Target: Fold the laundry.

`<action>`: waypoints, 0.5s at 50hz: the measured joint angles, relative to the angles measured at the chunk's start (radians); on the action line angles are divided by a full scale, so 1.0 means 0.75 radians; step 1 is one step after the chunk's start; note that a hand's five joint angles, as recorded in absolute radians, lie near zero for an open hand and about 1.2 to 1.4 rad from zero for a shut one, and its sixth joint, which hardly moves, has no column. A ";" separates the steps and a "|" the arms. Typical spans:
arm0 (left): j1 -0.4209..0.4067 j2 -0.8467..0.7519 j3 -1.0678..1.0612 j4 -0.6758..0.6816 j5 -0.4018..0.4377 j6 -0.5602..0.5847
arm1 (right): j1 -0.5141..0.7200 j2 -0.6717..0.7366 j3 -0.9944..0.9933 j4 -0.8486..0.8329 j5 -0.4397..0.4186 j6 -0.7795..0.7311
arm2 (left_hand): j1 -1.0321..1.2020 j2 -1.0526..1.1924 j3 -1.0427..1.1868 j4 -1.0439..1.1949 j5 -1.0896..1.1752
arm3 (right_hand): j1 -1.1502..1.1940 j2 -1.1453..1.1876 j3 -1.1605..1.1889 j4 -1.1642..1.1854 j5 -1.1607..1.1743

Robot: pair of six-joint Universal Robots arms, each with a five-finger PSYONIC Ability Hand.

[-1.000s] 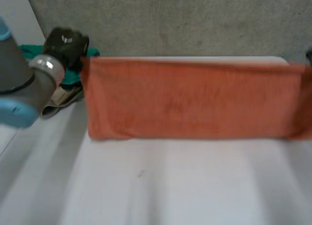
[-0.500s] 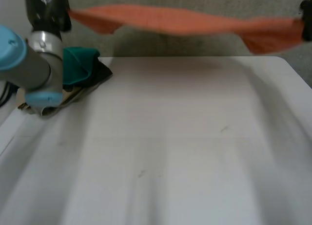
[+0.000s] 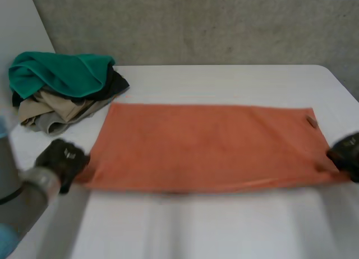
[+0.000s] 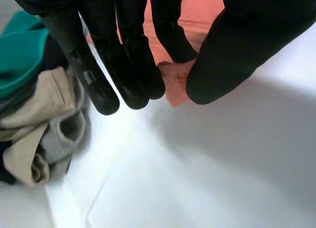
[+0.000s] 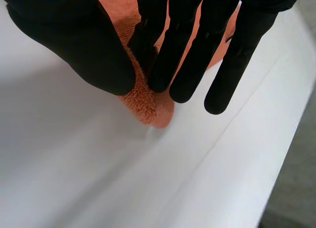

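an orange towel (image 3: 207, 147) was spread flat across the middle of the frame on a white table (image 3: 224, 231), with its long sides running left to right. its lower left corner was held by the left hand (image 3: 60, 161), seen at the lower left of the frame. in the left wrist view that corner was pinched between the thumb (image 4: 232, 55) and the fingers (image 4: 170, 35), with the remaining fingers straight just beside it. the lower right corner was held by the right hand (image 3: 346, 155), at the right edge of the frame. in the right wrist view the fuzzy corner was pinched between thumb and fingers just above the table surface. a pile of clothes (image 3: 56, 105), topped by a green cloth (image 3: 59, 74), was seen at the upper left, near the towel but apart from it. a small brown tab (image 3: 311, 122) was visible near the towel's upper right corner.
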State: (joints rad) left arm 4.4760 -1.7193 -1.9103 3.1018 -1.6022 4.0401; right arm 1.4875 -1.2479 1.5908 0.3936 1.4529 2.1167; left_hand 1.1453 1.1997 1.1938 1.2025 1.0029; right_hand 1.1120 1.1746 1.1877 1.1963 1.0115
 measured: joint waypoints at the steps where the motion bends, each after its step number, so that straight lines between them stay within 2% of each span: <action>1: 0.013 0.071 -0.053 -0.042 0.007 0.071 | -0.027 -0.055 0.048 0.030 -0.007 -0.056 | 0.000 0.000 0.000 0.000 0.000 | 0.000 0.000 0.000 0.000 0.000; 4: 0.036 0.206 -0.138 -0.097 0.047 0.202 | -0.075 -0.155 0.138 0.046 -0.027 -0.156 | 0.000 0.000 0.000 0.000 0.000 | 0.000 0.000 0.000 0.000 0.000; 6: 0.045 0.246 -0.152 -0.088 0.082 0.233 | -0.090 -0.191 0.170 0.019 -0.040 -0.183 | 0.000 0.000 0.000 0.000 0.000 | 0.000 0.000 0.000 0.000 0.000; 10: 0.046 0.215 -0.105 0.016 0.139 0.181 | -0.095 -0.190 0.177 -0.088 -0.063 -0.142 | 0.000 0.000 0.000 0.000 0.000 | 0.000 0.000 0.000 0.000 0.000; 18: -0.037 -0.086 0.156 0.315 0.163 -0.034 | -0.007 0.022 0.053 -0.398 -0.082 0.088 | 0.000 0.000 0.000 0.000 0.005 | 0.000 0.000 0.000 0.000 0.005; 25: -0.135 -0.412 0.470 0.468 0.060 -0.075 | 0.076 0.206 -0.085 -0.644 -0.036 0.158 | 0.000 0.000 0.000 0.001 0.005 | 0.000 0.000 0.000 0.000 0.006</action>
State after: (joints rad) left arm 4.3747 -2.0281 -1.5581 3.4528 -1.5571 3.9842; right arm 1.5444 -1.0931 1.5270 -0.0896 1.4256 2.2351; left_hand 1.1451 1.1997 1.1938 1.2029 1.0069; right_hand 1.1120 1.1746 1.1877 1.1963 1.0164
